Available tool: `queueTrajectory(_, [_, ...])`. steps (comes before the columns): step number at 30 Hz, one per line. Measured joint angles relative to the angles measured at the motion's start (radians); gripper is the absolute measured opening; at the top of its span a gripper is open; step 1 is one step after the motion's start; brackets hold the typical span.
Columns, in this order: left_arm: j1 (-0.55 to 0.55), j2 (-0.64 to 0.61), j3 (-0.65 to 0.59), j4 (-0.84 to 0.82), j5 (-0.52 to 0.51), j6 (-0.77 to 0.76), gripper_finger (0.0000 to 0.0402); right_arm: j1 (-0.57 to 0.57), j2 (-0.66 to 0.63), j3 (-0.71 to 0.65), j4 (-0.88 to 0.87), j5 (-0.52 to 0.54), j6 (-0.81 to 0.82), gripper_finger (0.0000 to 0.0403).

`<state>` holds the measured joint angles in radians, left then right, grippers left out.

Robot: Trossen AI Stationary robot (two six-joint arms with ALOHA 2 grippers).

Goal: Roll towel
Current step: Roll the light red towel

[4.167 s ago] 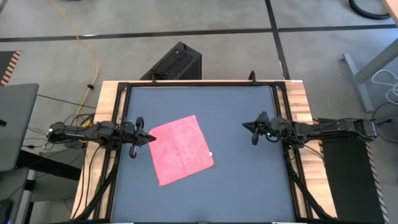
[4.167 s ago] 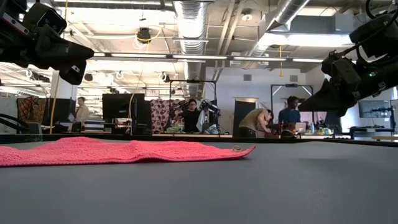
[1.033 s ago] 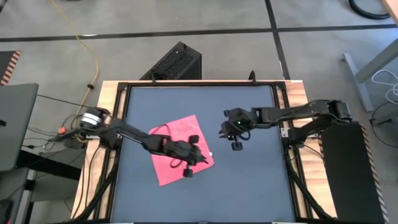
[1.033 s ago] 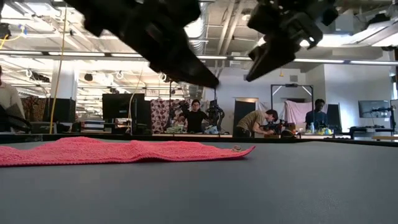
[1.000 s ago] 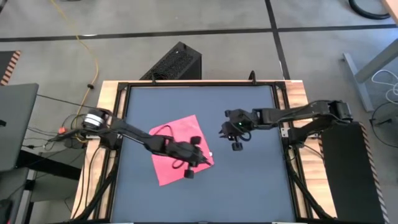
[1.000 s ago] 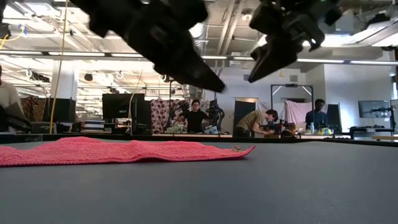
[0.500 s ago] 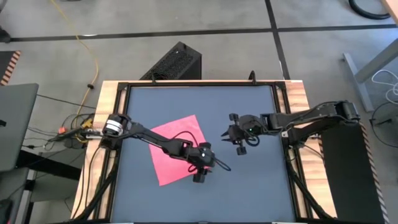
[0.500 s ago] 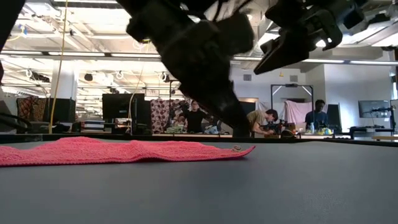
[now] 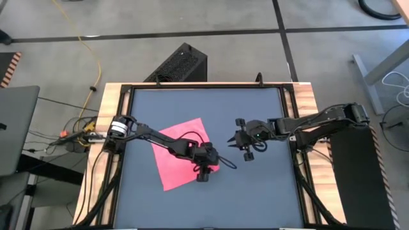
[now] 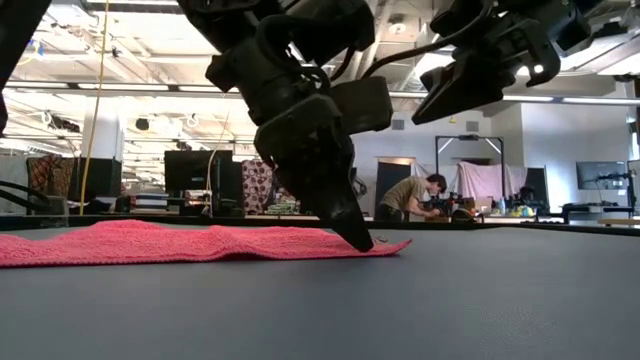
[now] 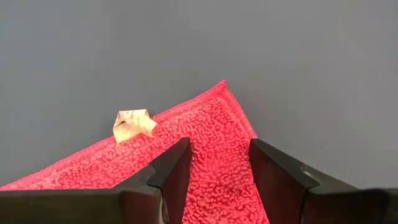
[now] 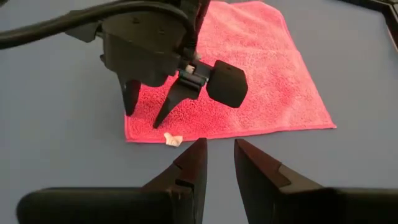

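Under left end effector (image 9: 214,161), towel (image 9: 179,160) corner partly hidden.

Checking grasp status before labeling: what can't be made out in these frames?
- High view: left gripper hides the towel corner and tag.
- Low view: fingertip contact with towel unclear.
- Left wrist view: most of the towel is cut off.
- Right gripper hovers off the towel.
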<state>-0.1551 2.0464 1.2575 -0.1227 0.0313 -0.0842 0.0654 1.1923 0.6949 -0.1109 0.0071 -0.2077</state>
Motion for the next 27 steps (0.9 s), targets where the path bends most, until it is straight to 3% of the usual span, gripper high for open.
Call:
queueTrajectory(7, [-0.003,0.012,-0.002,-0.059,-0.021,0.009,0.0121,0.001,0.000,0.000,0.021,0.000,0.000,0.0107])
queueTrajectory(13, [-0.009,0.004,0.001,-0.150,-0.035,-0.049,0.0014,-0.005,0.000,0.000,0.021,0.001,-0.026,0.0107])
queueTrajectory(22, [-0.122,-0.131,-0.009,-0.240,-0.088,-0.017,0.0000,-0.060,0.014,0.001,0.036,0.001,-0.072,0.0107])
queueTrajectory(27, [-0.209,-0.195,-0.006,-0.318,-0.120,-0.096,0.0000,-0.111,0.122,0.002,0.185,-0.042,-0.206,0.0107])
